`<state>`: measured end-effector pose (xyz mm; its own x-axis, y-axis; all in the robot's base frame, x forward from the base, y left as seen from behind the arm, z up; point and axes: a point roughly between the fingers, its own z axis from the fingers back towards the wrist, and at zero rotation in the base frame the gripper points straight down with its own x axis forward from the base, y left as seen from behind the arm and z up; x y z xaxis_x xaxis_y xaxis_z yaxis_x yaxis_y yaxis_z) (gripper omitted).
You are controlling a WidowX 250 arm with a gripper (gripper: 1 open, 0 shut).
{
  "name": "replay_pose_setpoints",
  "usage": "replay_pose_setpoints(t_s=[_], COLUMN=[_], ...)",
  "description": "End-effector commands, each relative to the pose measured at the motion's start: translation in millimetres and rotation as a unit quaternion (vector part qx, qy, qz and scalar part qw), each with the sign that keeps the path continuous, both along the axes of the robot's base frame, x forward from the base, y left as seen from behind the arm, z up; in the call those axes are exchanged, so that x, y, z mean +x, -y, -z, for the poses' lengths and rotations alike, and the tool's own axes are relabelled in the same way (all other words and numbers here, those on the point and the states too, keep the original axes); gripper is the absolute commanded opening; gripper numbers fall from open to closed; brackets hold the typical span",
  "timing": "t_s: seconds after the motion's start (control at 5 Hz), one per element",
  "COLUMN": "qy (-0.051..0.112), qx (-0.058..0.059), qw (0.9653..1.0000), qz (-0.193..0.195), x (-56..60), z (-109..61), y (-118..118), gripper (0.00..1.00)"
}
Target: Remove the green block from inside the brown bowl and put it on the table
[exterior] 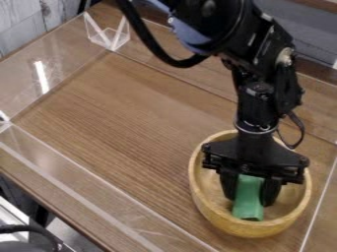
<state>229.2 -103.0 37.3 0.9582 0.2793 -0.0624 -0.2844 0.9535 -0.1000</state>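
The brown bowl (202, 195) sits on the table (118, 108) near its front right corner. The green block (247, 207) stands tilted inside it, with its lower end down in the bowl. My gripper (250, 190) points straight down into the bowl, its black fingers (226, 184) on either side of the block's upper part, shut on it. The block's top is hidden between the fingers.
Low clear plastic walls (59, 169) edge the tabletop on the left and front. A small clear triangular stand (105, 31) sits at the far left corner. The dark arm (257, 69) rises from the bowl toward the top of the view.
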Motion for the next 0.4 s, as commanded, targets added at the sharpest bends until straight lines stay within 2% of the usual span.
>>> replay_pose_setpoints(t_s=[0.0,0.2], qy=[0.017,0.018], qx=[-0.007,-0.008], qw=[0.9998,0.9998], qz=[-0.010,-0.011], x=[4.7,4.5], z=[-12.5,-14.5], y=[-0.2,-0.2], gripper=[0.00,0.00])
